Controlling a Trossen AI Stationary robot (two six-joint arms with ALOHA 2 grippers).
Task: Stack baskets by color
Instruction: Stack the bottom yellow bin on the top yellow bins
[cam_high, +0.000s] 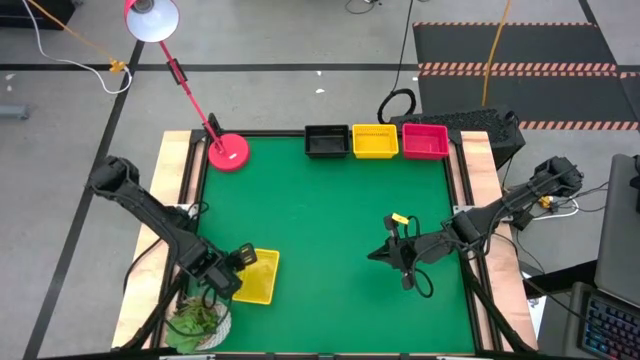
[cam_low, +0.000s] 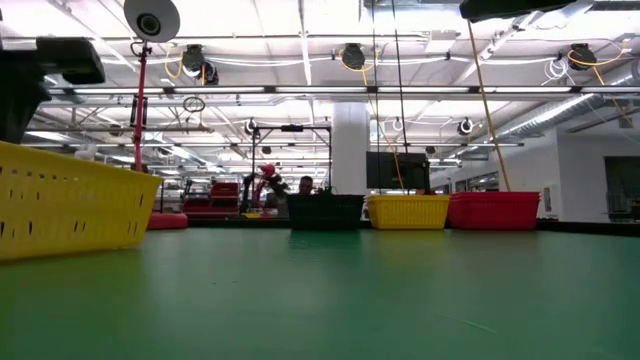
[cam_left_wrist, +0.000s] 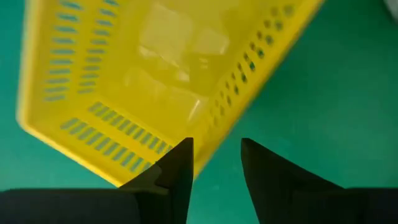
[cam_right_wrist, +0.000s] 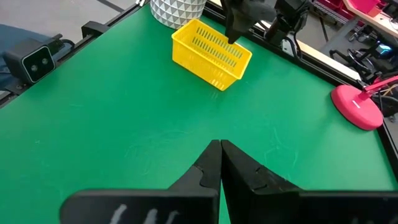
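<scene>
Right now the left jaws (cam_left_wrist: 214, 163) stand parted, holding nothing, just short of the yellow basket (cam_left_wrist: 168, 81), whose near corner points at them. The right jaws (cam_right_wrist: 219, 163) are pressed shut, empty, well apart from it.

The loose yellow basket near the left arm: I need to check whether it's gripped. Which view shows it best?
Left wrist view: the yellow basket fills it, fingers open and apart from its wall. The high view shows it small; the low view, one side; the right wrist view, far off.

You've got a yellow basket (cam_left_wrist: 155, 74) in glossy moulded plastic with slotted sides and a smooth floor. Table (cam_high: 330, 220) wears matt green cloth-like covering, edged in pale bare wood. Left hand (cam_left_wrist: 216, 168) fingers look matt black plastic. Lamp base (cam_high: 229, 152) is shiny pink.
</scene>
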